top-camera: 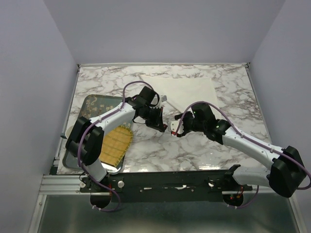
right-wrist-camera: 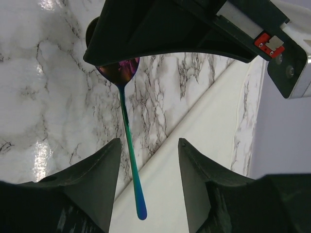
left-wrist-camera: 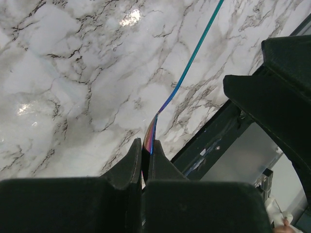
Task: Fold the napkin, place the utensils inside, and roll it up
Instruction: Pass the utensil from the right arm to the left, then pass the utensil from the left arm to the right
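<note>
Marble table (top-camera: 233, 141) filled the top view, the cream napkin (top-camera: 187, 90) lying flat at its upper centre, just beyond my grippers. My left gripper (left-wrist-camera: 146, 143) was clamped on the bowl of the spoon (right-wrist-camera: 127, 141), my right gripper (right-wrist-camera: 149, 141) standing part-open astride the handle, not touching it. For a clean hand-over, I judged the right should centre on the handle and close firmly before the left let go.
</note>
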`<control>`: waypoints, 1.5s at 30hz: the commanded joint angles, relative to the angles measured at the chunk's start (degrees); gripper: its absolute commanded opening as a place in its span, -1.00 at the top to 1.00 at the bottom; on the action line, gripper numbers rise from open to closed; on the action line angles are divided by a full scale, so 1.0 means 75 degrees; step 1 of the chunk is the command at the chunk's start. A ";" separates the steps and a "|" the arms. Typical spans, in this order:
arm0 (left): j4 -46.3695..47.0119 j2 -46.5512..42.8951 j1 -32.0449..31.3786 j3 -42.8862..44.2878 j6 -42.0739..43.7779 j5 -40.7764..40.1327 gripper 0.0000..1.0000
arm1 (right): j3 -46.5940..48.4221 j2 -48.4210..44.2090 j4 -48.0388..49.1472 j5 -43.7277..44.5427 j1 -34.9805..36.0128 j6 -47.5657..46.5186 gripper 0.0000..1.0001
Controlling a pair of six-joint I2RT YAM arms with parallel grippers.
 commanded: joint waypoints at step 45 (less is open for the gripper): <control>0.0008 -0.0411 0.0234 0.0100 -0.0049 0.0879 1.00 | 0.0127 0.0935 0.0486 -0.0055 -0.0002 -0.0107 0.51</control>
